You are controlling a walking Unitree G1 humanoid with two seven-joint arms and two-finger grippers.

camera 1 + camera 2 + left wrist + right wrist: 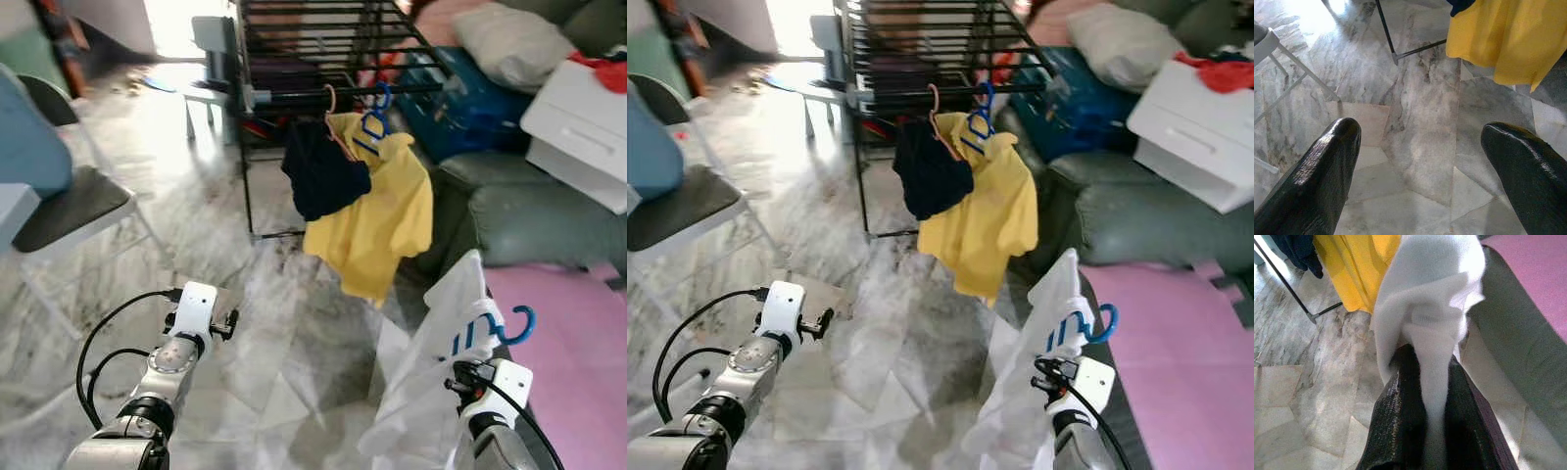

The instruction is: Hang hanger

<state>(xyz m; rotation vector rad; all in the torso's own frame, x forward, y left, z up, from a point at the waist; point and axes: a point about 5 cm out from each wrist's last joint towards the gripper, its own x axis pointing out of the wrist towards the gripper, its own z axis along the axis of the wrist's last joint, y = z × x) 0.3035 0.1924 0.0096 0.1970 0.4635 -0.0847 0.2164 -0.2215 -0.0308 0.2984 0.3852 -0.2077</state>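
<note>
- White garment (441,362) on a blue hanger (509,328) hangs at the lower right of the head views, its cloth pinched between the two black fingers (1400,421) of the right pincer (1427,406) — clenched on the fabric.
- Blue hook of that hanger curls above the right wrist, in front of the pink mat (578,343) and well apart from the rack.
- Left pincer (1420,161) is held low over the marble floor (284,323) with its fingers spread wide — released, nothing between them.
- Black drying rack (313,39) stands farther back, its front rail carrying two hangers side by side.
- On that rail, a yellow shirt (377,220) hangs from a second blue hanger (374,122), and a dark navy garment (323,171) hangs just to its left on a pinkish hanger (335,122); the two garments touch.
- Yellow hem and one foot of the rack show past the left pincer's fingertips in the left wrist view.
- Grey-green sofa (529,211) sits right of the rack, with a white drawer unit (583,122) resting on it and a pale cushion (514,44) behind.
- Folding chair (69,201) with a dark seat stands at the left edge of the head views.
</note>
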